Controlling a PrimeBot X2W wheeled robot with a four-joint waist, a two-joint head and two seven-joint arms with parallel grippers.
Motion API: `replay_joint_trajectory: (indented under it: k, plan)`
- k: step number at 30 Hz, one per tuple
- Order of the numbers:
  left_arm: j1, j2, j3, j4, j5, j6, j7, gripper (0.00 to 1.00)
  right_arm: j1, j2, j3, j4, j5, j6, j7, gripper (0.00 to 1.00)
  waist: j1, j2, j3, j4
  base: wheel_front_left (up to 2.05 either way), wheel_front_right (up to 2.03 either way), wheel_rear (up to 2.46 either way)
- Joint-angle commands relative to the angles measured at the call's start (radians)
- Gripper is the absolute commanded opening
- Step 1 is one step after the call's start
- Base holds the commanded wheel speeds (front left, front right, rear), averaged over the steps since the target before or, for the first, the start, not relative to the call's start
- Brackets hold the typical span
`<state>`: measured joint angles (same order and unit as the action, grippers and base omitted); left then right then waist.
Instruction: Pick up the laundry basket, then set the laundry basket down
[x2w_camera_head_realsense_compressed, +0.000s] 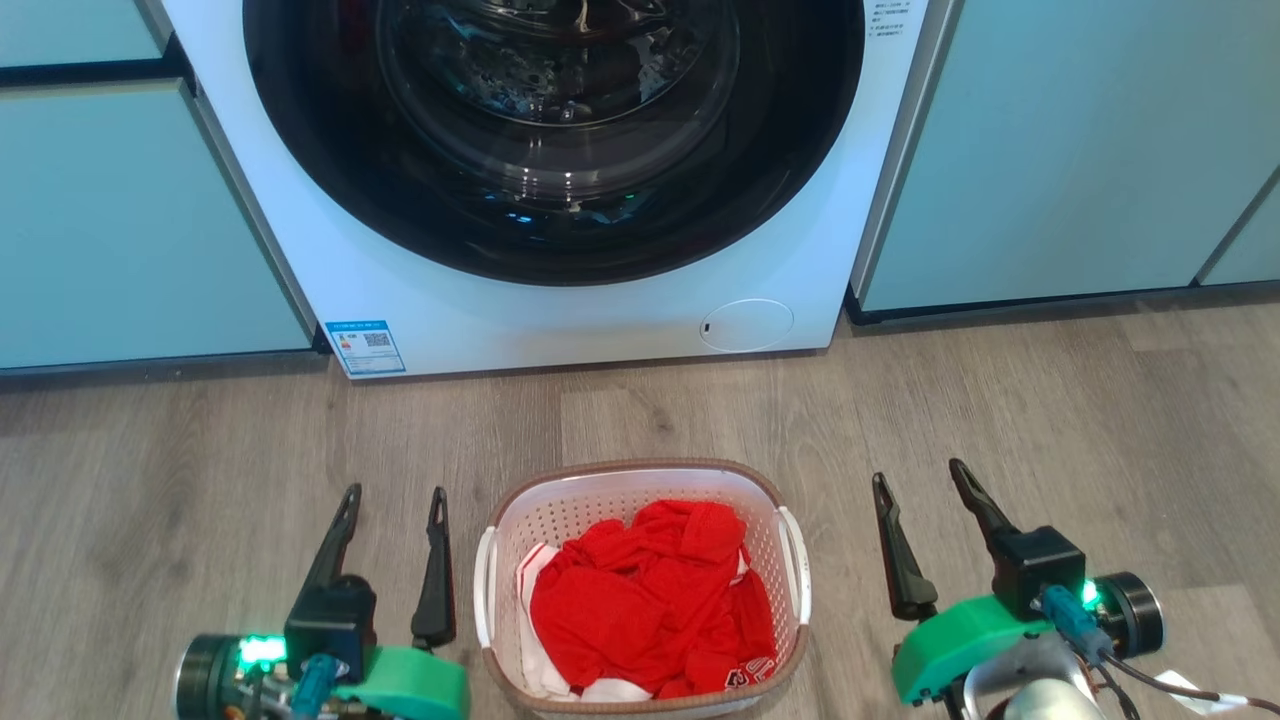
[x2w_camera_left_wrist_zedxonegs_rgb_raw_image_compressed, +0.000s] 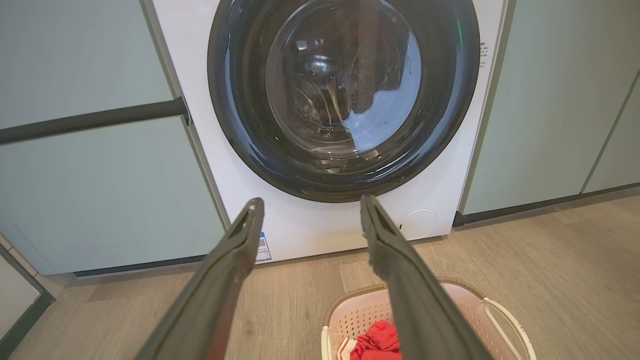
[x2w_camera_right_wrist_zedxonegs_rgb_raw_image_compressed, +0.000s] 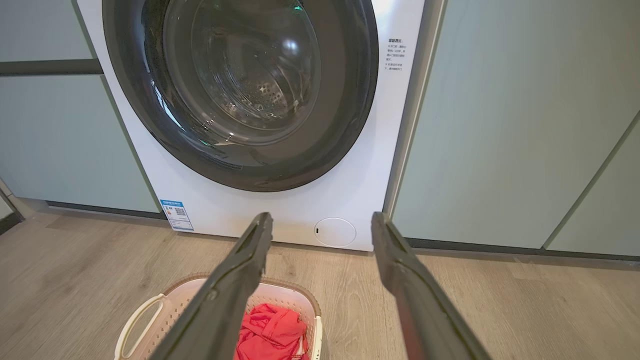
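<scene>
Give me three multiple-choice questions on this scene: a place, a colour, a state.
1. Where is the basket? A) on the floor before the washer B) on a table C) on a shelf
2. Most of the clothing in it is: A) blue B) red C) black
3. The left end effector and right end effector are: A) gripping the handles B) shut, empty C) open, empty
Answers: A, it stands on the floor by the washer; B, a red heap fills it; C, both stand spread, touching nothing.
</scene>
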<state>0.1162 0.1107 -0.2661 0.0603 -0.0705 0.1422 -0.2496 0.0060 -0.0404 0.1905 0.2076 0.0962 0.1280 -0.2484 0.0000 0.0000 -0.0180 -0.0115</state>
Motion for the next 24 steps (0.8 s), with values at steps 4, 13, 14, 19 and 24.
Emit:
replay_joint_trajectory:
  k: [4, 13, 14, 19, 24]
  plan:
    - [-0.027, -0.011, 0.048, -0.022, 0.017, -0.011, -0.012, 1.00, -0.047, -0.010, 0.016, -0.036, -0.007, 0.003, -0.013, 1.00, 0.0000, 0.0000, 0.001, 0.001, 0.00, 0.00, 0.00]
    - [-0.025, -0.022, 0.064, -0.017, 0.029, -0.023, -0.012, 1.00, -0.046, -0.010, 0.008, -0.036, -0.008, 0.003, -0.013, 1.00, 0.0000, 0.0000, 0.004, 0.001, 0.00, 0.00, 0.00]
    - [-0.025, -0.023, 0.066, -0.017, 0.030, -0.025, -0.012, 1.00, -0.046, -0.010, 0.008, -0.036, -0.009, 0.003, -0.013, 1.00, 0.0000, 0.0000, 0.004, 0.001, 0.00, 0.00, 0.00]
    - [-0.024, -0.027, 0.071, -0.019, 0.035, -0.029, -0.012, 1.00, -0.047, -0.010, 0.006, -0.036, -0.009, 0.003, -0.013, 1.00, 0.0000, 0.0000, 0.009, 0.001, 0.00, 0.00, 0.00]
    - [-0.024, -0.031, 0.074, -0.020, 0.039, -0.033, -0.012, 1.00, -0.047, -0.010, 0.000, -0.038, -0.008, 0.003, -0.013, 1.00, 0.0000, 0.0000, 0.017, 0.002, 0.00, 0.00, 0.00]
